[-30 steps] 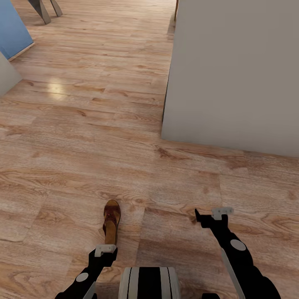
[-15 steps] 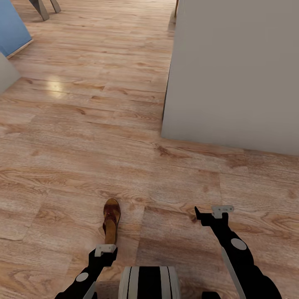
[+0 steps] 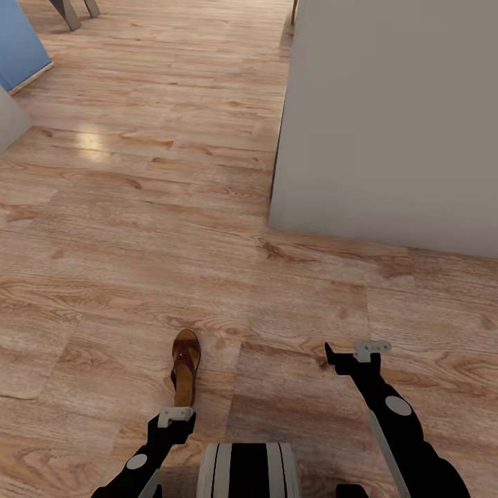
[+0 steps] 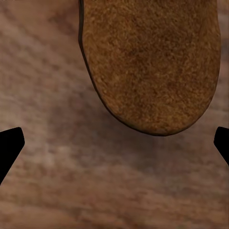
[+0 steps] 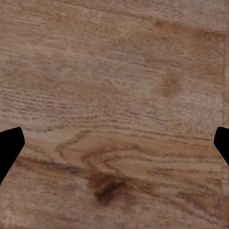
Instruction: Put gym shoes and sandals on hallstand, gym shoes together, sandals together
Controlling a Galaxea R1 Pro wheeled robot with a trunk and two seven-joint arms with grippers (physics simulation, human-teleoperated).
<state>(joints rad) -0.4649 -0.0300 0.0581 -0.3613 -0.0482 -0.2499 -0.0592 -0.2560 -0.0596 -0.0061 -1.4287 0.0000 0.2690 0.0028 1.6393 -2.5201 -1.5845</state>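
Observation:
One dark brown sandal [image 3: 185,366] with a tan footbed lies on the corridor floor [image 3: 138,228], toe pointing away from me. My left gripper [image 3: 176,418] hangs just above its heel end and is open. In the left wrist view the rounded tan heel [image 4: 152,62] lies ahead of the open left gripper [image 4: 114,143], untouched. My right gripper [image 3: 354,355] hovers open over bare planks to the right, as the right wrist view [image 5: 114,148] confirms. The gym shoes are out of view. I cannot tell whether the pale grey block [image 3: 394,117] at the right is the hallstand.
The pale grey block reaches down to the floor and closes off the right half of the way ahead. A blue panel [image 3: 21,48] and dark furniture legs [image 3: 72,14] stand at the far left. Wood planks stretch ahead on the left.
The whole picture has shifted very slightly, so the camera has moved a little. Both arms and the sandal keep their places.

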